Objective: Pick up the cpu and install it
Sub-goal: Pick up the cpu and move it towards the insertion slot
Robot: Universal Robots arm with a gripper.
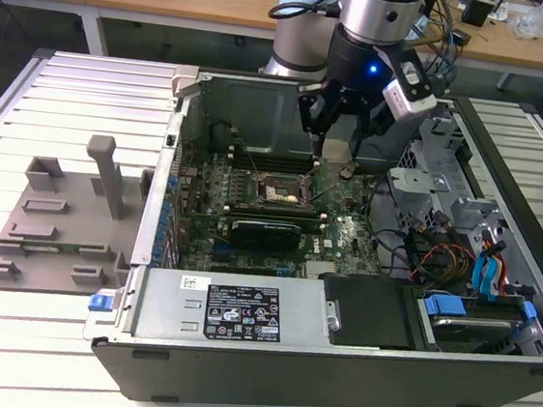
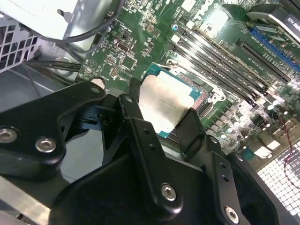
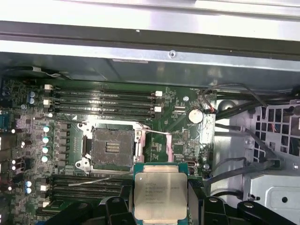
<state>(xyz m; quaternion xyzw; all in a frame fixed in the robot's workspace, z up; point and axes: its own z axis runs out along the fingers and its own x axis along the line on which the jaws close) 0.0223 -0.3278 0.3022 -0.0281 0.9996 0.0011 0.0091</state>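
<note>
Single arm over an open computer case (image 1: 175, 154) lying on its side on a white slatted desk (image 1: 79, 96).

End effector (image 1: 339, 145): lowered into the case, black fingers (image 2: 192, 131) clamped on two opposite edges of the cpu (image 1: 338, 150). Both wrist views confirm the grip, with one finger on each side of the chip.

Cpu: held flat with its silver-grey metal top facing up, in the air above the green motherboard (image 1: 346, 236). Its thin pale-green edge shows in the second wrist view (image 2: 164, 105). It is not seated.

Socket (image 3: 112, 149): uncovered, with the dark contact field showing inside a metal frame. In the first wrist view the cpu (image 3: 160, 194) sits just beside one corner of the socket frame, off-centre from it. In the exterior view the chip is toward the exterior view's right of the socket (image 1: 277, 192) and nearer the far wall of the case.

Other items noted:
- Memory slots (image 3: 103, 96) run in a row along the far side of the socket.
- A coin cell (image 3: 195, 115) is on the board near them.
- A grey plastic shroud (image 1: 56, 220) lies on the desk outside the case, at the exterior view's left.
</note>
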